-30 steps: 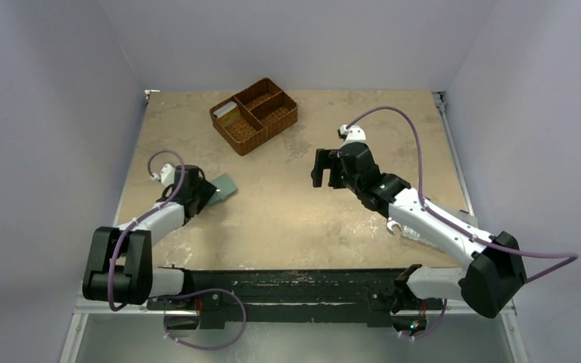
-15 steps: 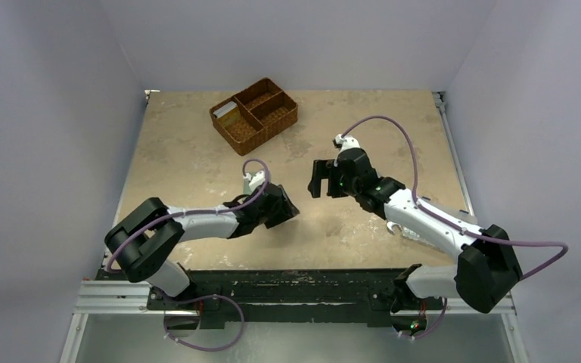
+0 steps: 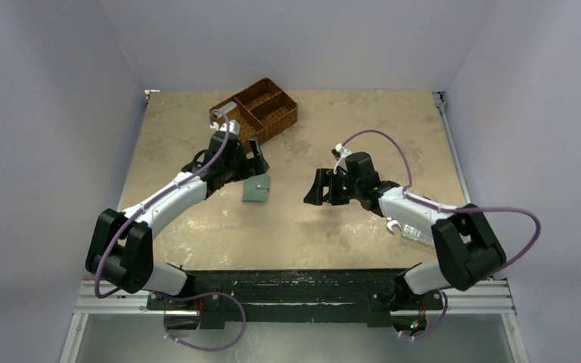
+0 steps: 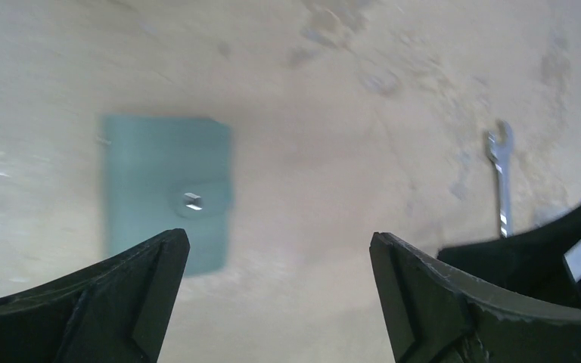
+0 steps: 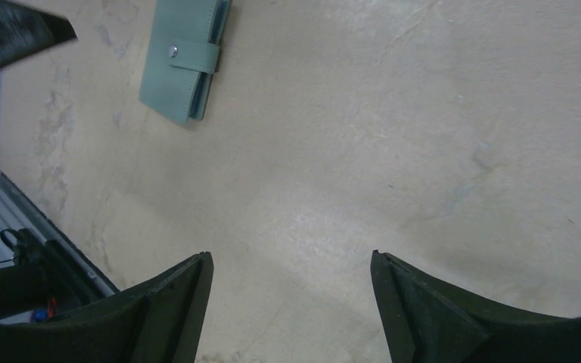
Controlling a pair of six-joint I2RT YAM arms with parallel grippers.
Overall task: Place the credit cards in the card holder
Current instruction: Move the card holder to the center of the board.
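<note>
The card holder lies flat and closed on the table, teal with a snap tab. My left gripper hovers just behind it, toward the basket, jaws wide open and empty. In the left wrist view the card holder sits ahead of the left fingertip, apart from it. My right gripper is open and empty a hand's width to the holder's right, pointing at it; its view shows the card holder far ahead. The credit cards show in the basket's left compartment; the left arm covers the basket's near corner.
A brown three-compartment wicker basket stands at the back, right behind the left wrist. A silver wrench lies on the table by the right arm. Grey walls enclose the table on three sides.
The left arm swept the card holder from the table's left side to the middle, let it go, opened wide and drew back toward the basket. The right gripper came lower and nearer, its jaws narrowing slightly.
</note>
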